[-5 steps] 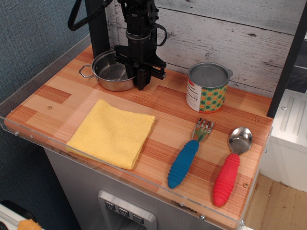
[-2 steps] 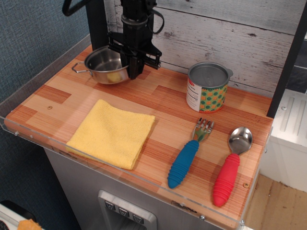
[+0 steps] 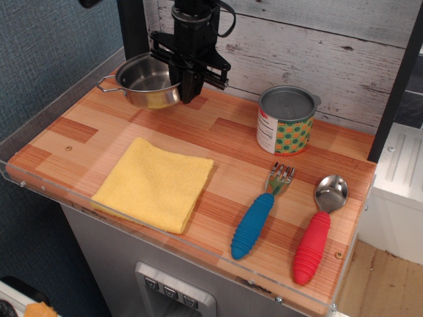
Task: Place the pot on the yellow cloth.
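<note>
The shiny steel pot [image 3: 144, 80] hangs tilted above the back left of the wooden table, lifted clear of the surface, one wire handle sticking out left. My black gripper [image 3: 187, 91] is shut on the pot's right rim, pointing down from above. The yellow cloth [image 3: 155, 182] lies flat at the front left of the table, well in front of the pot and apart from it.
A tin can [image 3: 285, 121] with a green-orange label stands at the back right. A blue-handled fork [image 3: 260, 212] and a red-handled spoon [image 3: 317, 230] lie at the front right. A clear rim [image 3: 165, 239] edges the table. A plank wall [image 3: 317, 46] stands behind.
The gripper has lifted the pot off the table, higher than before. The cloth, can, fork and spoon have not moved.
</note>
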Action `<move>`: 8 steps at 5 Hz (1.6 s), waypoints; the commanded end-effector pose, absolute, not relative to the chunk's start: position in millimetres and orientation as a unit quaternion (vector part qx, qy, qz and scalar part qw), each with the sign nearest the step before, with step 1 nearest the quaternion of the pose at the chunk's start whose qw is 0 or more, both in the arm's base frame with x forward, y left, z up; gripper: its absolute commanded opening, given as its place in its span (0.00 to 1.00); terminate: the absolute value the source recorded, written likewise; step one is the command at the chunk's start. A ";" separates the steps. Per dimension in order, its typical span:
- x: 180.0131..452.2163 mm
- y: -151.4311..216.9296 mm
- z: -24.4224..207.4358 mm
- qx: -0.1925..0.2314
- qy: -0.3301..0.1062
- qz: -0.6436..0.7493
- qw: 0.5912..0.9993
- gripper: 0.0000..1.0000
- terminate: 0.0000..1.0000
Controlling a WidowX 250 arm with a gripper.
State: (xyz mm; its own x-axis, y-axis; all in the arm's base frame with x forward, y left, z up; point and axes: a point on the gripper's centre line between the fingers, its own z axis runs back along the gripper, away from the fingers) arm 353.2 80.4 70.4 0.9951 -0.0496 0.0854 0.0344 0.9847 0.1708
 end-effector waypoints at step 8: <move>269.7 29.7 53.2 0.116 -0.068 0.027 0.991 0.00 0.00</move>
State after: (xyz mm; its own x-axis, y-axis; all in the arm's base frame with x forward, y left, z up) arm 266.4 30.7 45.2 0.9925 0.0413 0.1149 -0.0661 0.9729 0.2216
